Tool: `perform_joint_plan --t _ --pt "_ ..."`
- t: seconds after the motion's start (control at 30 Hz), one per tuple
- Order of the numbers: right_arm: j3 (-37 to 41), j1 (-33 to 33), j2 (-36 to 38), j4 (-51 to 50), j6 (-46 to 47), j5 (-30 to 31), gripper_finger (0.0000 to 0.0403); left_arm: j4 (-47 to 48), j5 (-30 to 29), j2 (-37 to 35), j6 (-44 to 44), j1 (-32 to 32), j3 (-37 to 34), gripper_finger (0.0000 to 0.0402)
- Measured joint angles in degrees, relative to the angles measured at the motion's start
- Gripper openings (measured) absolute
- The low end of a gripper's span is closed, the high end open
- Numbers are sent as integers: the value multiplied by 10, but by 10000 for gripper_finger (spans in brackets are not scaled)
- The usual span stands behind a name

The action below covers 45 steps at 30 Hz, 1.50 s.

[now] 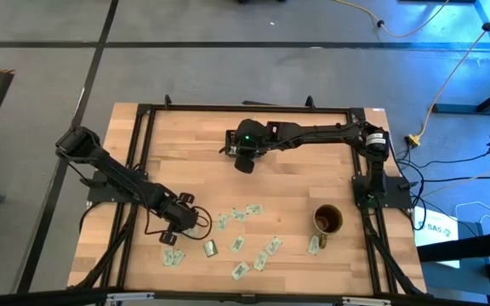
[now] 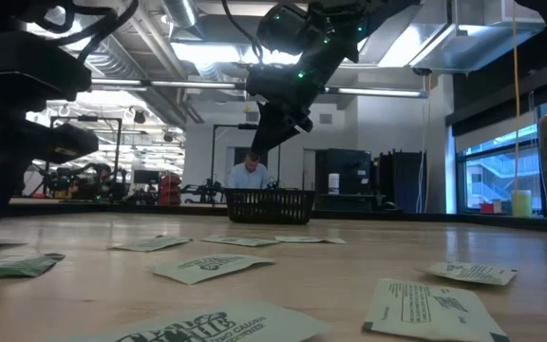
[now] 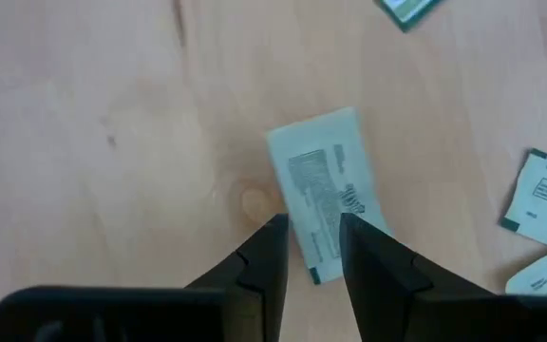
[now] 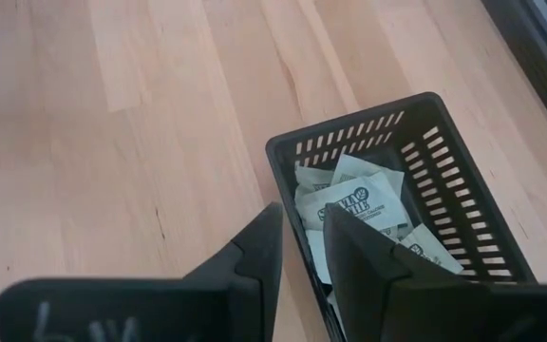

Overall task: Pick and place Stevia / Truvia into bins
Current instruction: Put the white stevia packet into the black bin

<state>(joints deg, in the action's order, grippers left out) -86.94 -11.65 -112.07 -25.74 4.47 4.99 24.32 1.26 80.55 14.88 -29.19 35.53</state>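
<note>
While the right gripper [image 4: 299, 237] hangs parted and empty over the bin [image 4: 444, 180], the left gripper [image 3: 311, 237], well away from it, straddles a packet [image 3: 326, 190] with fingers apart, so closing comes next.

On the tabletop [image 1: 194, 144] the bin [image 4: 444, 171], with packets [image 4: 354, 204] in it, sits at the far middle under the right gripper [image 1: 243, 161], the mug [image 1: 327, 219] near the right edge, loose packets [image 1: 241, 212] strewn along the near side beside the left gripper [image 1: 196, 223].

Light wood table [image 1: 194, 144], black bin [image 1: 231, 142] w/ packets, loose sweetener packets [image 1: 247, 210] scattered, brown mug [image 1: 327, 219]
</note>
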Motion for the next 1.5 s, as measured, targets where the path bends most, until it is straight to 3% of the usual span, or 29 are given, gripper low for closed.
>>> perform_joint_plan --t 0.4,0.57,0.87,1.07,1.3,1.5 --pt "0 0 0 0 13 0 84 6 -15 56 33 -23 7 84" --pt "0 4 0 -2 13 0 84 18 -20 60 82 -23 7 62" --pt "0 18 0 -5 19 0 84 21 -13 59 82 -17 10 13" --pt "0 45 20 -62 28 -1 84 26 -13 53 80 -13 11 5" --pt "0 92 50 -144 6 -9 84 52 -4 16 62 25 5 4" --pt "3 114 54 -169 28 -13 84 55 -1 -47 40 110 25 4"
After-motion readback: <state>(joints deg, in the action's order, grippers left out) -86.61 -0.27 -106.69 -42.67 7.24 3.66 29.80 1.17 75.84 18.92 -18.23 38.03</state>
